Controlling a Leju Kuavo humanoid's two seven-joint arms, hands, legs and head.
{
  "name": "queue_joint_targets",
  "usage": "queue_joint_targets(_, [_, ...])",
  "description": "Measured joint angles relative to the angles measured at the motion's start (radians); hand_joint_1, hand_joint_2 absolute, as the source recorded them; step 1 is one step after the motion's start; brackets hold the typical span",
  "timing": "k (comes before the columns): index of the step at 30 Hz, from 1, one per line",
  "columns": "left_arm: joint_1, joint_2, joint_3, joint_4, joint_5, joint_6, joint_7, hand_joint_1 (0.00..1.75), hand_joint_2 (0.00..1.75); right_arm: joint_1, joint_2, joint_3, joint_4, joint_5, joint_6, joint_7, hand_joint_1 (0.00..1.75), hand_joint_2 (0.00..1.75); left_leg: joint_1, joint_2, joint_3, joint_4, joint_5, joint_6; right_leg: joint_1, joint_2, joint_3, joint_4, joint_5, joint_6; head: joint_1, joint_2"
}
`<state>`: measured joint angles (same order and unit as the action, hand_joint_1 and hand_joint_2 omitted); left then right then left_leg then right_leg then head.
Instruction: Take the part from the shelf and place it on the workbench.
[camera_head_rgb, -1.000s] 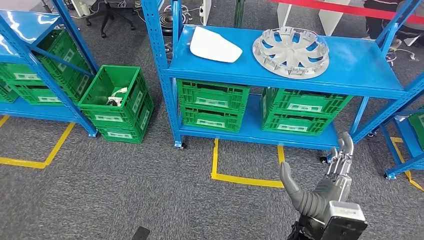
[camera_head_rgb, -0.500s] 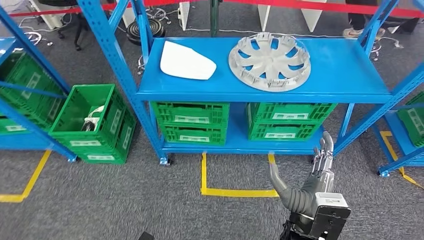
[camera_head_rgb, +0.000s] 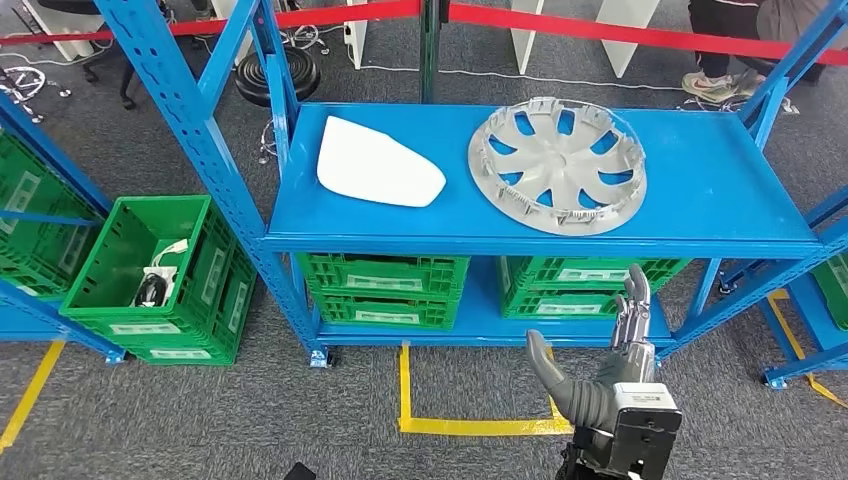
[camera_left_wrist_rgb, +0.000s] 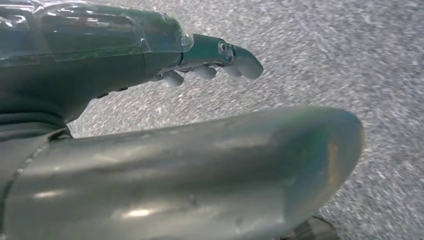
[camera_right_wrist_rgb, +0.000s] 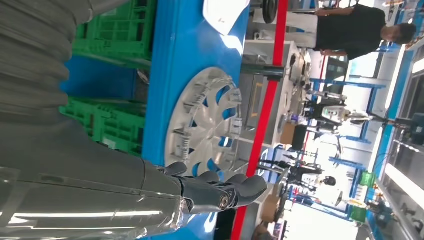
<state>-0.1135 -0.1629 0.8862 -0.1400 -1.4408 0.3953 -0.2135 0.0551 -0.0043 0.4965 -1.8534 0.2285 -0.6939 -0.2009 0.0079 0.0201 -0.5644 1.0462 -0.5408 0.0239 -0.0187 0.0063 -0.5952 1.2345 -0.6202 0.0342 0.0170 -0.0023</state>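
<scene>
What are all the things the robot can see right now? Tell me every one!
hubcap: one, silver-grey, right half of the top shelf.
white panel: one, white, left half of the top shelf.
shelf rack: one in the middle, blue; parts of more at both sides.
crates under the shelf: green, stacked on the lower shelf.
crates on the floor: green, stacked left of the rack, the top one holding small parts.
floor tape: yellow lines, on grey carpet.
barrier tape: red, behind the rack.
people: two, one in a dark top, behind the barrier.
right hand: grey, empty, fingers apart, raised below the shelf.
left hand: dark, empty, over the carpet.
</scene>
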Motion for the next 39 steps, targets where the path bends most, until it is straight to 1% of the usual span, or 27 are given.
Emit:
queue_joint_targets(1, [0.000, -0.002, -0.002, 0.000, -0.003, 0.000, 0.001, 0.00, 0.00, 0.000, -0.001, 0.001, 0.002, 0.003, 0.000, 0.001, 0.00, 1.75, 0.000, -0.002, 0.017, -0.001, -0.011, -0.001, 0.005, 0.000, -0.006, -0.051, 0.063, -0.010, 0.001, 0.000])
queue_joint_targets(2, [0.001, -0.004, -0.002, 0.001, -0.002, 0.000, 0.001, 0.00, 0.00, 0.001, -0.002, 0.001, 0.004, 0.006, 0.000, 0.003, 0.00, 1.75, 0.000, -0.005, 0.030, -0.005, -0.020, -0.003, 0.012, -0.001, -0.006, -0.093, 0.110, -0.022, 0.001, 0.000])
queue_joint_targets(3, [0.001, -0.006, -0.002, 0.001, 0.000, 0.000, 0.000, 0.00, 0.00, 0.003, -0.004, 0.002, 0.005, 0.008, 0.000, 0.006, 0.00, 1.75, 0.002, -0.009, 0.039, -0.009, -0.025, -0.008, 0.018, -0.002, -0.002, -0.124, 0.139, -0.033, 0.002, 0.000])
queue_joint_targets(4, [0.002, -0.009, -0.002, 0.001, 0.002, -0.001, -0.001, 0.00, 0.00, 0.004, -0.005, 0.003, 0.006, 0.010, 0.000, 0.008, 0.00, 1.75, 0.004, -0.012, 0.044, -0.014, -0.027, -0.013, 0.023, -0.004, 0.001, -0.137, 0.148, -0.041, 0.004, 0.000])
queue_joint_targets(6, [0.002, -0.011, -0.002, 0.002, 0.005, -0.001, -0.003, 0.00, 0.00, 0.004, -0.007, 0.005, 0.008, 0.013, -0.001, 0.012, 0.00, 1.75, 0.008, -0.014, 0.050, -0.027, -0.027, -0.024, 0.028, -0.006, 0.007, -0.153, 0.149, -0.051, 0.006, 0.000])
queue_joint_targets(7, [0.000, -0.012, -0.002, 0.002, 0.007, -0.001, -0.005, 0.00, 0.00, 0.003, -0.008, 0.006, 0.008, 0.015, 0.000, 0.013, 0.00, 1.75, 0.007, -0.014, 0.052, -0.031, -0.030, -0.029, 0.024, -0.004, 0.024, -0.182, 0.140, -0.054, 0.007, 0.000])
queue_joint_targets(8, [-0.002, -0.012, -0.002, 0.002, 0.010, -0.001, -0.008, 0.00, 0.00, 0.001, -0.008, 0.007, 0.008, 0.018, 0.000, 0.015, 0.00, 1.75, 0.006, -0.015, 0.051, -0.028, -0.033, -0.033, 0.021, 0.000, 0.043, -0.212, 0.131, -0.052, 0.005, 0.000])
queue_joint_targets(9, [-0.004, -0.012, -0.002, 0.002, 0.015, -0.001, -0.010, 0.00, 0.00, -0.001, -0.008, 0.008, 0.008, 0.020, -0.001, 0.018, 0.00, 1.75, 0.006, -0.016, 0.047, -0.026, -0.014, -0.038, 0.018, 0.003, 0.063, -0.239, 0.125, -0.046, 0.001, 0.000])
queue_joint_targets(10, [-0.005, -0.011, -0.002, 0.002, 0.020, -0.002, -0.012, 0.00, 0.00, -0.001, -0.008, 0.010, 0.008, 0.023, -0.001, 0.024, 0.00, 1.75, 0.005, -0.018, 0.044, -0.021, 0.001, -0.038, 0.015, 0.006, 0.079, -0.260, 0.119, -0.037, -0.002, 0.000])
queue_joint_targets(11, [-0.007, -0.011, -0.002, 0.002, 0.025, -0.003, -0.012, 0.00, 0.00, -0.001, -0.009, 0.012, 0.010, 0.026, 0.000, 0.030, 0.00, 1.75, 0.005, -0.019, 0.043, -0.017, 0.020, -0.036, 0.016, 0.006, 0.083, -0.260, 0.121, -0.028, -0.005, 0.000])
queue_joint_targets(12, [-0.007, -0.010, -0.002, 0.002, 0.029, -0.004, -0.012, 0.00, 0.00, -0.001, -0.009, 0.013, 0.011, 0.027, 0.000, 0.037, 0.00, 1.75, 0.004, -0.019, 0.045, -0.019, 0.038, -0.034, 0.016, 0.004, 0.086, -0.259, 0.119, -0.024, -0.006, 0.000])
queue_joint_targets(14, [-0.009, -0.008, -0.002, 0.002, 0.033, -0.005, -0.012, 0.00, 0.00, -0.002, -0.011, 0.015, 0.012, 0.029, 0.000, 0.046, 0.00, 1.75, 0.001, -0.020, 0.051, -0.019, 0.025, -0.029, 0.013, 0.002, 0.091, -0.260, 0.104, -0.024, -0.006, 0.000])
queue_joint_targets(16, [-0.010, -0.006, -0.002, 0.002, 0.034, -0.005, -0.015, 0.00, 0.00, -0.001, -0.013, 0.015, 0.012, 0.030, 0.000, 0.050, 0.00, 1.75, 0.001, -0.021, 0.057, -0.023, 0.008, -0.030, 0.014, 0.000, 0.091, -0.254, 0.090, -0.025, -0.009, 0.000])
queue_joint_targets(18, [-0.011, -0.005, -0.002, 0.002, 0.034, -0.005, -0.017, 0.00, 0.00, -0.001, -0.016, 0.017, 0.012, 0.031, 0.000, 0.052, 0.00, 1.75, 0.003, -0.021, 0.068, -0.037, -0.013, -0.032, 0.017, -0.002, 0.087, -0.244, 0.086, -0.028, -0.012, 0.000])
queue_joint_targets(20, [-0.010, -0.005, -0.002, 0.003, 0.034, -0.009, -0.016, 0.00, 0.00, -0.001, -0.018, 0.021, 0.012, 0.027, 0.000, 0.054, 0.00, 1.75, 0.005, -0.021, 0.076, -0.050, -0.028, -0.036, 0.019, -0.004, 0.084, -0.237, 0.084, -0.029, -0.012, 0.000])
queue_joint_targets(24, [-0.009, -0.002, -0.002, 0.003, 0.020, -0.018, -0.011, 0.00, 0.00, -0.002, -0.021, 0.027, 0.013, 0.022, 0.000, 0.057, 0.00, 1.75, 0.006, -0.021, 0.077, -0.052, -0.028, -0.039, 0.019, -0.004, 0.083, -0.235, 0.086, -0.029, -0.011, 0.000])
queue_joint_targets(34, [-0.009, 0.003, -0.002, 0.003, 0.014, -0.021, -0.008, 0.00, 0.00, -0.002, -0.026, 0.030, 0.020, 0.022, 0.000, 0.057, 0.00, 1.75, -0.001, -0.018, 0.077, -0.050, -0.025, -0.034, 0.014, -0.004, 0.084, -0.237, 0.092, -0.024, -0.011, 0.000])
queue_joint_targets(36, [-0.009, 0.004, -0.002, 0.003, 0.013, -0.021, -0.008, 0.00, 0.00, -0.003, -0.026, 0.030, 0.020, 0.021, 0.000, 0.057, 0.00, 1.75, -0.004, -0.018, 0.077, -0.050, -0.023, -0.024, 0.010, -0.004, 0.085, -0.246, 0.097, -0.017, -0.013, 0.000])
queue_joint_targets(38, [-0.010, 0.004, -0.002, 0.003, 0.009, -0.020, -0.008, 0.00, 0.00, -0.004, -0.025, 0.030, 0.020, 0.020, 0.000, 0.057, 0.00, 1.75, 0.001, -0.016, 0.089, -0.077, -0.010, -0.010, 0.010, -0.004, 0.088, -0.254, 0.098, -0.007, -0.016, 0.000])
queue_joint_targets(39, [-0.010, 0.004, -0.002, 0.003, 0.007, -0.020, -0.008, 0.00, 0.00, -0.005, -0.025, 0.030, 0.020, 0.020, 0.000, 0.057, 0.00, 1.75, 0.004, -0.014, 0.097, -0.095, -0.002, -0.006, 0.010, -0.004, 0.081, -0.241, 0.090, -0.004, -0.015, 0.000])
